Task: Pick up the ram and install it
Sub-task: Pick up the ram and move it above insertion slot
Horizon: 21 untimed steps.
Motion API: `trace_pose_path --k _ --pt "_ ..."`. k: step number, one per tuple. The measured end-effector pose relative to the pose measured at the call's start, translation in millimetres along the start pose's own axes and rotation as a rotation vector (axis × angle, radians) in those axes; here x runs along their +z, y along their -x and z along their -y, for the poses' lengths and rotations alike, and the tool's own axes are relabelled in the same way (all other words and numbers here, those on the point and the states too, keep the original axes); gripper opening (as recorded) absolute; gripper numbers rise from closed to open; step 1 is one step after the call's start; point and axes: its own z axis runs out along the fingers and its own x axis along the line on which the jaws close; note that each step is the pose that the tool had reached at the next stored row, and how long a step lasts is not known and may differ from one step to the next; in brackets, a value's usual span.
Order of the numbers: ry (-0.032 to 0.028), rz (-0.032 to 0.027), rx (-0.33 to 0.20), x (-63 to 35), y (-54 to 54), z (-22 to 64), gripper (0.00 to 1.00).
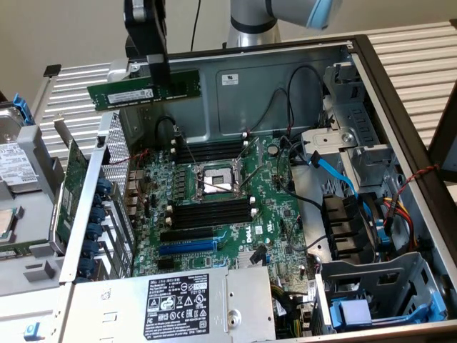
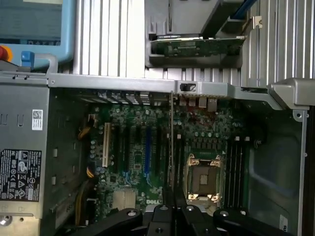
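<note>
black jaws pinching long thin green ram stick (image 1: 121,91), small white label showing, tilted a bit, up above green motherboard (image 1: 275,214) in open grey metal case (image 1: 285,71)

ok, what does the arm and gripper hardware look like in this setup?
The arm is a smooth silver-grey tube with a light blue joint cap. The gripper is all black, a blocky body narrowing to flat fingers. In the wrist view its black linkage bars carry round pivot pins. A thin dark cable hangs beside it. No legible markings.
</note>
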Motion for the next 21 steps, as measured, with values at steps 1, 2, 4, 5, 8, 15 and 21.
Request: trace_pose_path --k 1,2,4,5,8,15,21 --pt "0.0 -0.0001 0.0 0.2 0.3 4.5 0.12" --pt "0.0 -0.0002 0.0 0.3 0.6 8.9 0.12" --pt "-0.0001 -0.0004 0.0 0.8 1.6 18.4 0.12" --pt "0.0 -0.0006 0.0 1.0 2.1 22.6 0.12" --pt "0.0 -0.0014 0.0 1.7 4.0 36.0 0.12" --pt "0.0 -0.0036 0.001 3.0 10.3 61.1 0.12" --pt "-0.0008 -0.0039 0.014 5.2 16.5 66.7 0.12"
